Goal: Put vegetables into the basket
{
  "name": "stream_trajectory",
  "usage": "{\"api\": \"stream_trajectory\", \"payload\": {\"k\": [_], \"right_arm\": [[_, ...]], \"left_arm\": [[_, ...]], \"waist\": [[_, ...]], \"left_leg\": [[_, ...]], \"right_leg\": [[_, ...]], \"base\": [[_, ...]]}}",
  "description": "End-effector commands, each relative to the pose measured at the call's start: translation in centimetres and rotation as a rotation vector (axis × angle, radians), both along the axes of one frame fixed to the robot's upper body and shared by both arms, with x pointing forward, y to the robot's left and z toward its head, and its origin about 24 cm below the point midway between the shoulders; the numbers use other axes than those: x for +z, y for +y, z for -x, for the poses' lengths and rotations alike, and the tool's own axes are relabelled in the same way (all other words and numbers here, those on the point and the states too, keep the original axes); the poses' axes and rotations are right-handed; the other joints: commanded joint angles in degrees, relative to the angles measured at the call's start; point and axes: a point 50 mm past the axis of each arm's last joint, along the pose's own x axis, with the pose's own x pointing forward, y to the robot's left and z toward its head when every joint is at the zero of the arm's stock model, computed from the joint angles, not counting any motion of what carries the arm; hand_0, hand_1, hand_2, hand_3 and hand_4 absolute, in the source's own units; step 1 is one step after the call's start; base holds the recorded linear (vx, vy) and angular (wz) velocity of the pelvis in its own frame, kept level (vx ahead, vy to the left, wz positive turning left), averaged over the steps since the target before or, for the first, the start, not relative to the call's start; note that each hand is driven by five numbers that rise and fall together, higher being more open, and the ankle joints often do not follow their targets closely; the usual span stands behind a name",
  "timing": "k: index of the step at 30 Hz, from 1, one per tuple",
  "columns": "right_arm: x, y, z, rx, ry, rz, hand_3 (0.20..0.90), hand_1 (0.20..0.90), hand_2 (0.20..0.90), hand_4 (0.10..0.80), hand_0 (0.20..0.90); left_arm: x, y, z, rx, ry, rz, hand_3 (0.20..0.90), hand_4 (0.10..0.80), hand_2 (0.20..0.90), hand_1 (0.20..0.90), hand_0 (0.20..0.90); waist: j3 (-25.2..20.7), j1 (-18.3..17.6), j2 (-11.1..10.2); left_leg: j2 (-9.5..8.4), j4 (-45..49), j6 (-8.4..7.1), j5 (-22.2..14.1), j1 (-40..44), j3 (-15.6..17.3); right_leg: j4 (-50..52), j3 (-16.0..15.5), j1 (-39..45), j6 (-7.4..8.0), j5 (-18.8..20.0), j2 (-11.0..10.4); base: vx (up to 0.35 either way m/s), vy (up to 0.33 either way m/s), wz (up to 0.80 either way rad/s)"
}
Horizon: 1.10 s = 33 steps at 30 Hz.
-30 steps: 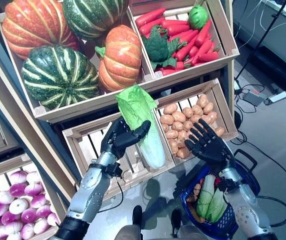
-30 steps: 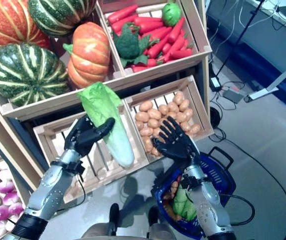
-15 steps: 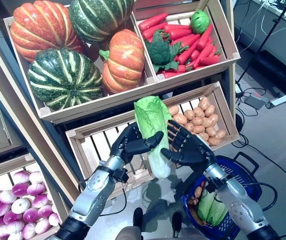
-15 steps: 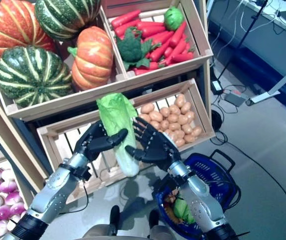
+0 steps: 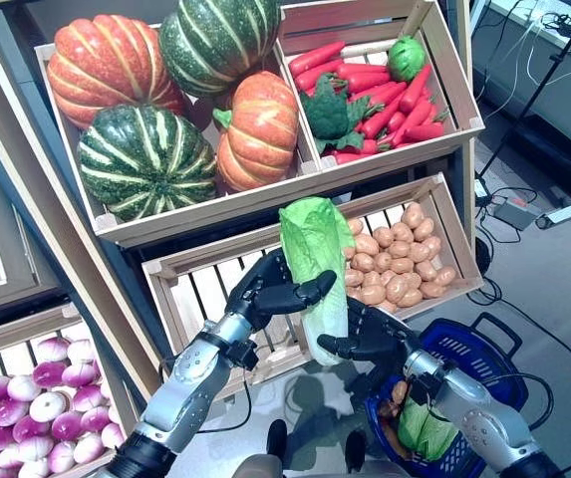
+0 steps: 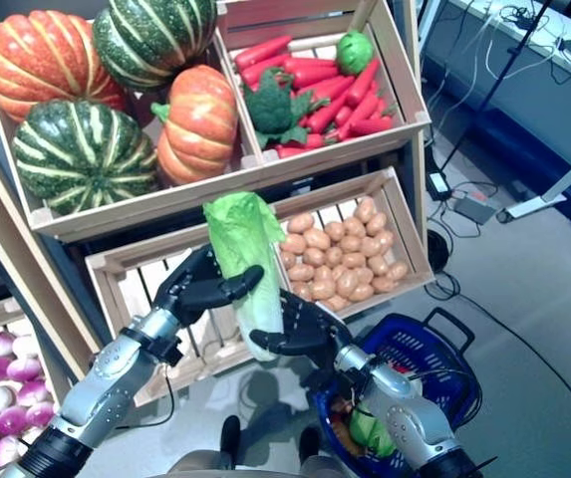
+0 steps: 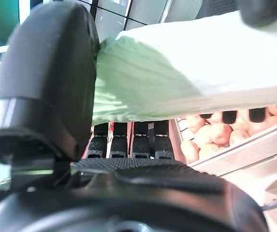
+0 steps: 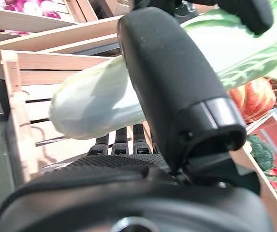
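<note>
The cabbage [image 5: 317, 261] hangs upright in front of the crates [image 5: 201, 294], left of the basket [image 5: 476, 351], its middle hidden by fingers. The left hand [image 5: 270, 292] grips its upper part, thumb across the leaves; the right hand [image 5: 370, 336] is open at its white base.

Bright, even indoor light falls from above on the crates [image 5: 265, 194]. A soft shadow lies on the floor [image 5: 310, 413] just below the cabbage [image 5: 317, 259]. Both wrist views are blurred up close: each dark thumb [image 7: 46, 82] fills the frame, and the cabbage there looks washed-out pale.
</note>
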Motion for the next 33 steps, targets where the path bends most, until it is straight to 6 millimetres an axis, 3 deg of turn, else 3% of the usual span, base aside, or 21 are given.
{"api": "stream_trajectory", "payload": {"k": [1,8,15,33], "right_arm": [[0.6,0.4,-0.3,0.043,-0.045,0.02,0.9,0.9,0.9,0.8,0.9],[-0.8,-0.4,0.2,0.016,0.022,0.072,0.9,0.9,0.9,0.8,0.9],[-0.7,-1.2,0.0,-0.012,0.026,0.091,0.9,0.9,0.9,0.8,0.9],[0.2,0.2,-0.4,0.029,-0.011,0.05,0.9,0.9,0.9,0.8,0.9]], "left_arm": [[5.4,-1.0,-0.4,-0.083,-0.26,0.151,0.3,0.4,0.3,0.3,0.3],[5.5,-1.0,-0.3,-0.101,-0.263,0.17,0.3,0.4,0.3,0.3,0.3],[5.3,-1.4,-0.2,-0.16,-0.229,0.185,0.3,0.4,0.3,0.3,0.3],[4.0,-4.7,1.0,-0.439,-0.064,0.32,0.3,0.4,0.3,0.3,0.3]], "waist": [[-6.4,0.0,-2.9],[-6.6,-0.1,-3.0],[-6.6,-0.3,-3.2],[-6.8,-0.9,-3.1]], "left_leg": [[-1.92,1.5,0.46,-4.9,1.6,-1.7],[-1.84,1.4,0.47,-4.9,1.6,-1.5],[-1.94,1.4,0.61,-4.9,1.7,-1.7],[-1.54,1.2,0.82,-5.1,2.0,-0.9]], "right_leg": [[1.5,-0.7,-0.8,1.61,2.6,-3.3],[1.6,-0.6,-1.0,1.62,2.6,-3.3],[1.7,0.0,-1.0,1.76,2.7,-3.2],[1.6,1.1,-1.1,2.03,2.7,-3.0]], "base": [[0.0,0.0,0.0],[0.0,0.0,0.0],[0.0,0.0,0.0],[0.0,0.0,0.0]]}}
